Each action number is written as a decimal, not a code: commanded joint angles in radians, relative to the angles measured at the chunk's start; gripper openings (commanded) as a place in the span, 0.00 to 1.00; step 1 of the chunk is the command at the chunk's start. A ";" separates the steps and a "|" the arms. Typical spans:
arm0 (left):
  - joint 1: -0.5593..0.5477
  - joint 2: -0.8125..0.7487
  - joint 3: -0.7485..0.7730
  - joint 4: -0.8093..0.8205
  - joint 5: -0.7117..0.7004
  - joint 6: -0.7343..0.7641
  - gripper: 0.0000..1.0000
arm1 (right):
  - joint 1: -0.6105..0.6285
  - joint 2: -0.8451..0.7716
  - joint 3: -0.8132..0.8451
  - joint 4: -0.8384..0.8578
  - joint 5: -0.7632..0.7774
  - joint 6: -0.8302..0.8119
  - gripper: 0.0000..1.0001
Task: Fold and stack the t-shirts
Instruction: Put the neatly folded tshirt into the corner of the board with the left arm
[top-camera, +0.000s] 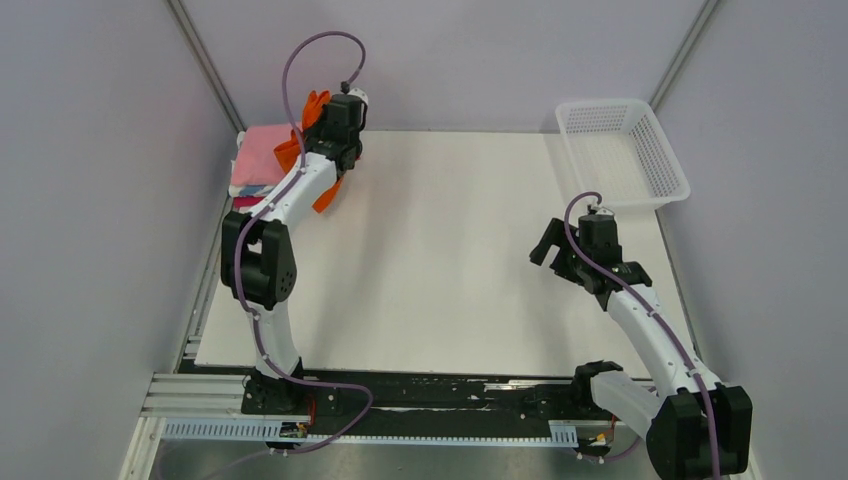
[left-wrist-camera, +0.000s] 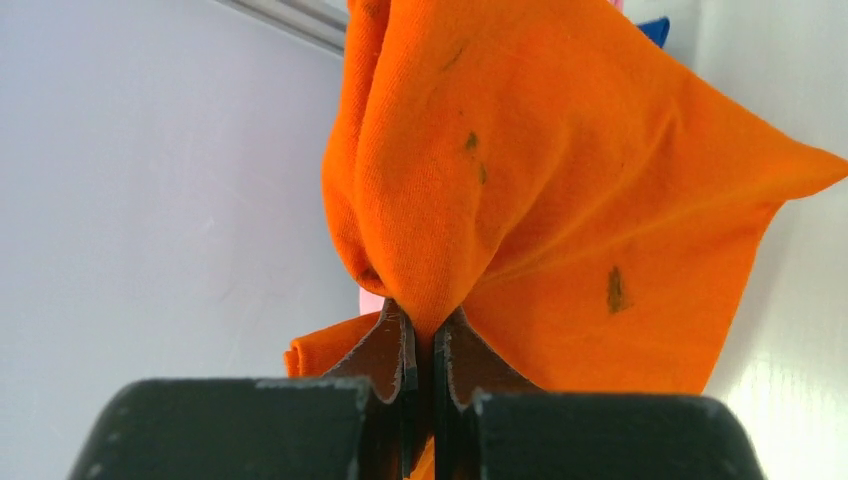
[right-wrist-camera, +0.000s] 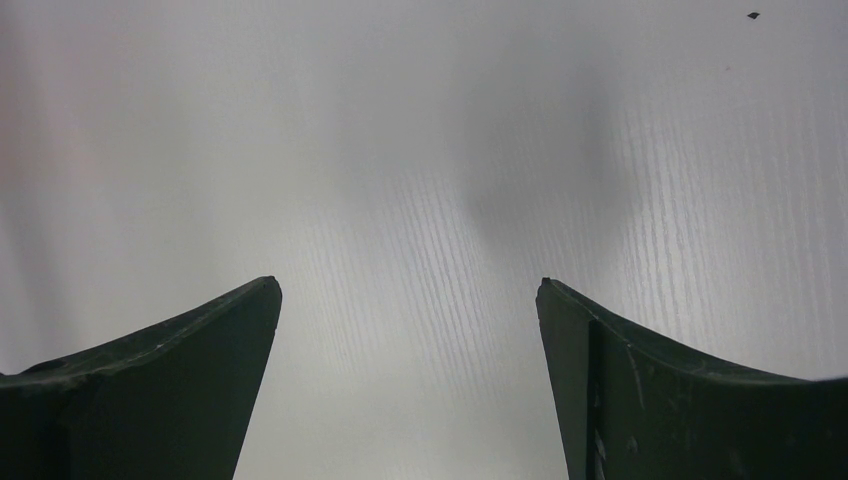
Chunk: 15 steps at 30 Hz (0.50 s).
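Left gripper (left-wrist-camera: 424, 340) pinches bunched orange t-shirt (left-wrist-camera: 560, 200) | right gripper (right-wrist-camera: 408, 290) gapes, empty | cloth likely light, limp; better gripped at corners

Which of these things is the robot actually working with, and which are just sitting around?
In the job: bright orange cloth t-shirt, pinched by the left gripper; pink-topped pile of cloth shirts far left.
Lying about: white plastic mesh basket, far right.
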 joint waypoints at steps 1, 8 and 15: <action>0.007 -0.075 0.101 0.013 0.028 0.064 0.00 | -0.008 -0.005 0.008 0.035 0.001 -0.019 1.00; 0.014 -0.080 0.162 -0.005 0.036 0.049 0.00 | -0.012 -0.005 0.008 0.038 0.001 -0.020 1.00; 0.041 -0.058 0.261 -0.034 0.051 0.043 0.00 | -0.018 0.002 0.010 0.038 0.005 -0.021 1.00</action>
